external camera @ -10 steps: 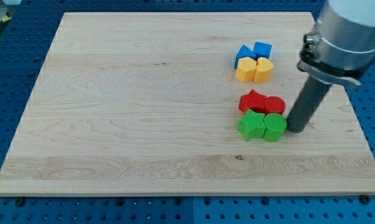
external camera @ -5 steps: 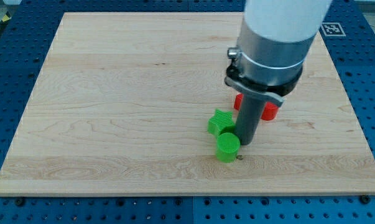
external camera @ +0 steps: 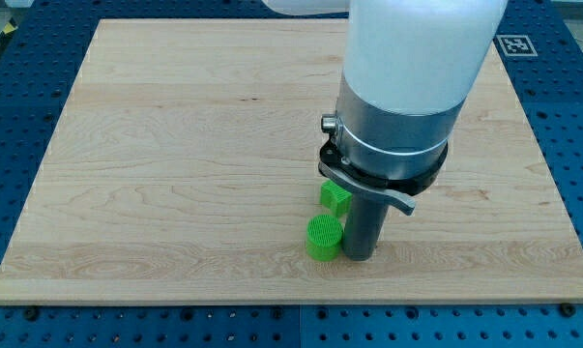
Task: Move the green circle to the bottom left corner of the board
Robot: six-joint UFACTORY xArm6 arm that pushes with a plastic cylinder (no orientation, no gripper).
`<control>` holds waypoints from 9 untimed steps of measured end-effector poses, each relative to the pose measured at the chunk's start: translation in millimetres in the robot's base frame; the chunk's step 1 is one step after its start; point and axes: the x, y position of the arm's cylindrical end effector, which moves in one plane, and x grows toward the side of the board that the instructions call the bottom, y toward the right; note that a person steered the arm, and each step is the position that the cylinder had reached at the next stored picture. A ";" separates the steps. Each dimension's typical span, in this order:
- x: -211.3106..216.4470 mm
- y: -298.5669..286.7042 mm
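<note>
The green circle [external camera: 323, 238], a ribbed round block, lies on the wooden board [external camera: 175, 145] right of centre, near the bottom edge. My tip [external camera: 359, 255] stands on the board touching the circle's right side. A second green block [external camera: 334, 198], its shape partly hidden by the arm, lies just above the circle and left of the rod. The red, yellow and blue blocks are hidden behind the arm's large grey and white body.
The arm's wide body [external camera: 407, 87] covers the board's upper right part. A blue perforated table [external camera: 20, 319] surrounds the board on all sides.
My tip has pushed the green circle left and towards the view's bottom, away from the red blocks. The other green block also shifted left. The arm now hides the red blocks.
</note>
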 end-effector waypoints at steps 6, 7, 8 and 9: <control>-19.2 -76.2; -16.7 -72.8; -5.0 -74.6; 5.1 -85.5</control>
